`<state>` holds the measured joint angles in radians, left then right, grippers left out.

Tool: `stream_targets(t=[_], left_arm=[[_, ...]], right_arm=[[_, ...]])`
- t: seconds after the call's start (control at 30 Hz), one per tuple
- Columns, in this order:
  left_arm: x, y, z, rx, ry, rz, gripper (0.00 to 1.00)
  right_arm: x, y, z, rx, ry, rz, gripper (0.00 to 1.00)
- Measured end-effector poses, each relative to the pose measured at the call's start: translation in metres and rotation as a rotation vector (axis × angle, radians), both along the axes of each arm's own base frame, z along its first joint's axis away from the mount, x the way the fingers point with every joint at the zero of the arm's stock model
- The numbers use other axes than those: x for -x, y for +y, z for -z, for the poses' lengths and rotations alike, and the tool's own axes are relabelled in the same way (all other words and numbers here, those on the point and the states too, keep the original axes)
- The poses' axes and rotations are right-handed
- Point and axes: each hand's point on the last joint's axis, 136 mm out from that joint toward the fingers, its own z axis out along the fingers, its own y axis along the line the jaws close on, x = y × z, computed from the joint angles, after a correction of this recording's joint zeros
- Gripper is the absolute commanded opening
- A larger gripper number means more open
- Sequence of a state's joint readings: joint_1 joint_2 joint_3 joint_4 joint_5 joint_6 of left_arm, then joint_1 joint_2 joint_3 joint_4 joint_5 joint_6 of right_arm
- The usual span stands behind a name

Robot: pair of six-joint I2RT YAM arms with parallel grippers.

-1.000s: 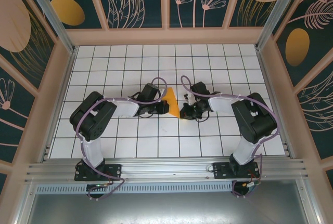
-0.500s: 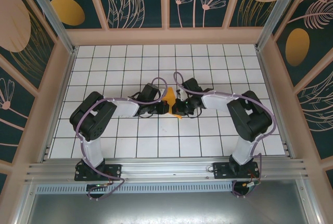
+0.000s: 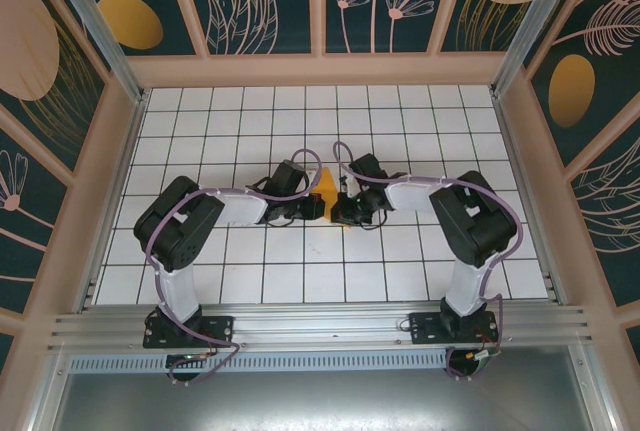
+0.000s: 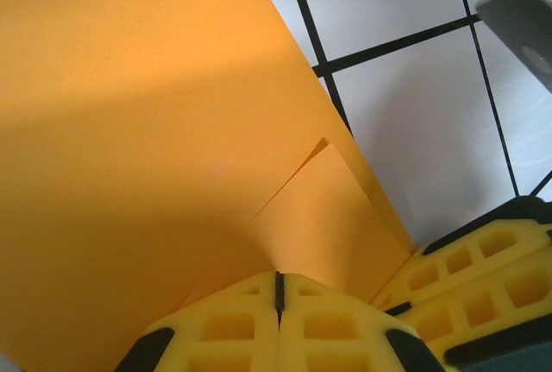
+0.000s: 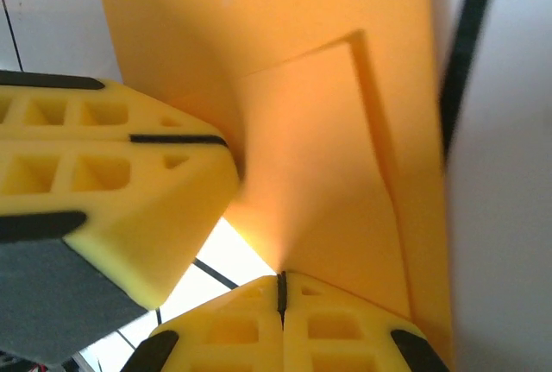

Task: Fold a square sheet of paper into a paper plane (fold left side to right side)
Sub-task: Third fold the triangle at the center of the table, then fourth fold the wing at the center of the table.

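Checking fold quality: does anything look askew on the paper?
Slightly. On the bright orange folded paper sheet, pinched by the left pincer and right pincer, the inner flap stops short of the outer edge, so layers look misaligned.

Robot test cell, laboratory setting: white gridded tabletop (image 3: 400, 121) enclosed by botanical-print wall panels (image 3: 260, 1); aluminium rail (image 3: 320, 326) along the near edge carries left arm (image 3: 180, 226) and right arm (image 3: 480, 231).

One thin bright orange creased paper sheet (image 3: 326, 186) is showing, one white black-gridded tabletop (image 3: 200, 131) is spreading out, and two yellow-fingered grippers are working: left gripper (image 4: 278, 279), right gripper (image 5: 280, 279).
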<state>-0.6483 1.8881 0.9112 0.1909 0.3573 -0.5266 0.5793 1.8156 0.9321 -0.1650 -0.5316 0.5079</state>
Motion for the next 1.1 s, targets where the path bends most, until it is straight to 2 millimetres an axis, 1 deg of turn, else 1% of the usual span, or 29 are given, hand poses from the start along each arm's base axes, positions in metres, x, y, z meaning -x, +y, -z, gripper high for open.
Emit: stream_targets(t=[0.3, 0.43, 0.6, 0.7, 0.73, 0.8, 0.83, 0.87, 0.93, 1.0, 1.03, 1.1], left_arm=[[0.0, 0.0, 0.0, -0.003, -0.003, 0.001, 0.02], [0.0, 0.0, 0.0, -0.005, -0.002, 0.001, 0.03], [-0.001, -0.001, -0.002, -0.005, 0.001, 0.0, 0.14], [-0.005, 0.0, -0.007, 0.009, 0.008, -0.011, 0.23], [-0.007, 0.001, -0.011, 0.02, 0.011, -0.017, 0.27], [-0.015, 0.003, -0.026, 0.058, 0.007, -0.034, 0.31], [-0.021, 0.005, -0.038, 0.085, -0.005, -0.048, 0.33], [-0.028, 0.008, -0.052, 0.113, -0.022, -0.065, 0.35], [-0.04, 0.017, -0.079, 0.167, -0.062, -0.099, 0.38], [-0.05, 0.027, -0.105, 0.22, -0.103, -0.137, 0.39], [-0.053, 0.033, -0.115, 0.243, -0.117, -0.158, 0.4], [-0.055, 0.042, -0.122, 0.272, -0.117, -0.193, 0.41]], right_arm=[[0.01, -0.036, 0.001, 0.021, 0.019, 0.07, 0.0], [0.012, -0.046, 0.002, 0.031, 0.023, 0.085, 0.0], [0.013, -0.055, 0.0, 0.05, 0.012, 0.084, 0.0], [0.007, -0.061, -0.007, 0.059, -0.033, 0.085, 0.01], [0.003, -0.062, -0.012, 0.057, -0.062, 0.084, 0.09], [-0.007, -0.065, -0.024, 0.047, -0.132, 0.076, 0.26], [-0.013, -0.065, -0.031, 0.037, -0.174, 0.07, 0.35], [-0.019, -0.065, -0.039, 0.023, -0.218, 0.066, 0.42], [-0.031, -0.06, -0.052, -0.015, -0.308, 0.041, 0.45], [-0.039, -0.05, -0.061, -0.064, -0.372, 0.004, 0.45], [-0.042, -0.045, -0.064, -0.089, -0.393, -0.023, 0.47], [-0.048, -0.034, -0.066, -0.127, -0.423, -0.072, 0.47]])
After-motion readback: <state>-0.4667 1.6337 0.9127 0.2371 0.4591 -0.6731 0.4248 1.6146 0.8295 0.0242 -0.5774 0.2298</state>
